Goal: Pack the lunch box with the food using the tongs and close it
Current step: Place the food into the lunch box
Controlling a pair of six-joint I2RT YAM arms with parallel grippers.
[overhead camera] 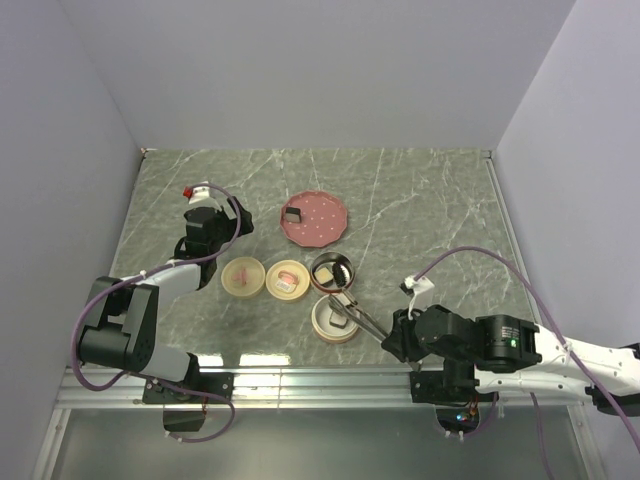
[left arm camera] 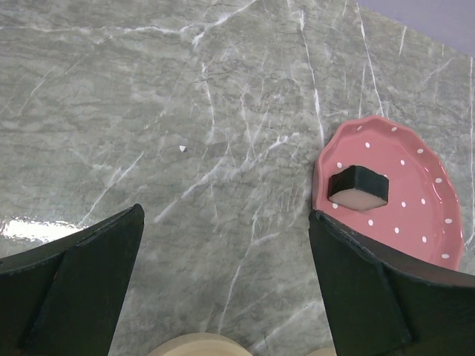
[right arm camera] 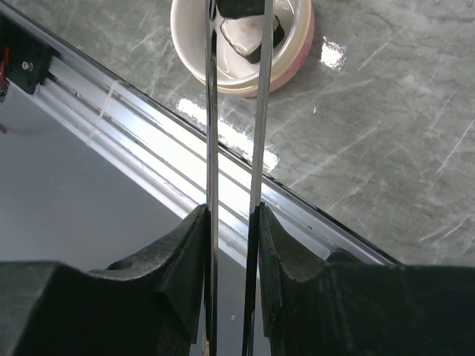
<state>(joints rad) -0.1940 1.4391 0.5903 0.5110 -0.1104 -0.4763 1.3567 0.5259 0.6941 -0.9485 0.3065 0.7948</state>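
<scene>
One black-and-beige food block [overhead camera: 293, 214] [left arm camera: 358, 188] lies on the pink dotted plate [overhead camera: 325, 228] [left arm camera: 415, 215]. My left gripper [overhead camera: 228, 222] [left arm camera: 226, 215] hangs open over bare table just left of that plate. My right gripper [overhead camera: 392, 340] [right arm camera: 231, 215] is shut on the silvery tongs [overhead camera: 355, 312] [right arm camera: 211, 111]. Their tips reach over the cream lunch box bowl [overhead camera: 318, 322] [right arm camera: 182, 37], which holds a black-and-white food piece [overhead camera: 337, 319] [right arm camera: 249, 37]. Something dark sits between the tips at the right wrist view's top edge; whether they grip it is unclear. A dark round compartment [overhead camera: 343, 263] holds a beige piece [overhead camera: 326, 272].
Two round cream lids [overhead camera: 243, 276] [overhead camera: 287, 280] with pink-red knobs lie side by side left of the compartments. The metal rail [overhead camera: 300, 375] [right arm camera: 148, 126] runs along the table's near edge, right beneath the tongs. Grey walls close in the table at left, back and right.
</scene>
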